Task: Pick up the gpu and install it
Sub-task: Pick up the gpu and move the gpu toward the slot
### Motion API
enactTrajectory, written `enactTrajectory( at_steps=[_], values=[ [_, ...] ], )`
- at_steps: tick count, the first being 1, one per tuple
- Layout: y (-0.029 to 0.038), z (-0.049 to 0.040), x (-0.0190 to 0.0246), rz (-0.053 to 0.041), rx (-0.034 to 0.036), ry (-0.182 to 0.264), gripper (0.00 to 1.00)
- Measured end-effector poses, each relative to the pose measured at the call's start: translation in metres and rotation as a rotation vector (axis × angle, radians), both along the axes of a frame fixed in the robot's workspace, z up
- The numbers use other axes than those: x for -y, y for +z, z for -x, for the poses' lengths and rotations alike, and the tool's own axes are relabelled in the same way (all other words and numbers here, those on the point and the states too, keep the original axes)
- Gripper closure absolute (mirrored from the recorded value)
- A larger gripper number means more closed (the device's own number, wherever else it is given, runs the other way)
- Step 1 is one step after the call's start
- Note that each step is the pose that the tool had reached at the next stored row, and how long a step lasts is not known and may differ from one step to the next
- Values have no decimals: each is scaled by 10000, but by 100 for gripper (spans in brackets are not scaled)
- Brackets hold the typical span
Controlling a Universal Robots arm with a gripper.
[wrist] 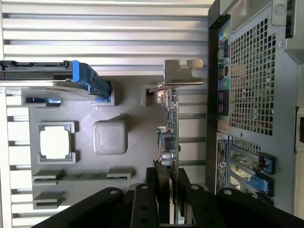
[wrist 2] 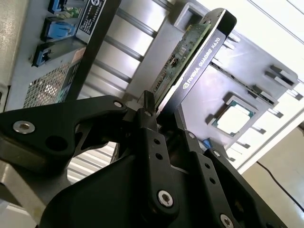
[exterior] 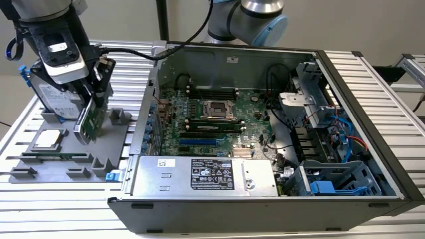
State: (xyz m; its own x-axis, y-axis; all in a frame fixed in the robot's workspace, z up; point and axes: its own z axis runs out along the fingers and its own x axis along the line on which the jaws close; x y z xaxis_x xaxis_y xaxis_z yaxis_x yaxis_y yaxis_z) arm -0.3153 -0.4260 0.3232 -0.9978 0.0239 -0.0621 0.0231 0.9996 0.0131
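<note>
The gpu (exterior: pixel 88 121) stands on edge over the grey parts holder (exterior: pixel 99 154) at the exterior view's left, outside the computer case. My gripper (exterior: pixel 94 97) is shut on its top edge. In the second wrist view the gpu (wrist 2: pixel 202 61) shows its green board on one face and its black cooler on the other, reaching away from the gripper (wrist 2: pixel 156 113). In the first wrist view the gpu (wrist: pixel 171 128) is seen edge-on, its silver bracket (wrist: pixel 180 78) at the far end, the gripper (wrist: pixel 166 175) clamped on it. Whether the card is clear of its holder slot I cannot tell.
The holder also carries a hard drive (exterior: pixel 53 99) with a blue frame, a processor (exterior: pixel 48 139) and a memory stick (exterior: pixel 53 157). The open case (exterior: pixel 371 124) lies at the exterior view's right, with motherboard (exterior: pixel 206 119), blue slot (exterior: pixel 198 142) and power supply (exterior: pixel 199 174).
</note>
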Motion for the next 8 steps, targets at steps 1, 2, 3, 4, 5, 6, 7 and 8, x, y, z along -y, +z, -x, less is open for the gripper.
enactTrajectory(
  at_steps=[1,2,3,4,5,6,7,8],
  values=[
    [10,0,0,2,-2,1,100],
    [19,0,0,0,-1,1,100],
    [29,0,0,1,-1,1,100],
    [42,0,0,0,-1,0,100],
    [55,0,0,1,-1,0,100],
    [68,0,0,1,-1,0,100],
    [82,0,0,1,-1,0,100],
    [95,0,0,1,-1,0,100]
  ],
)
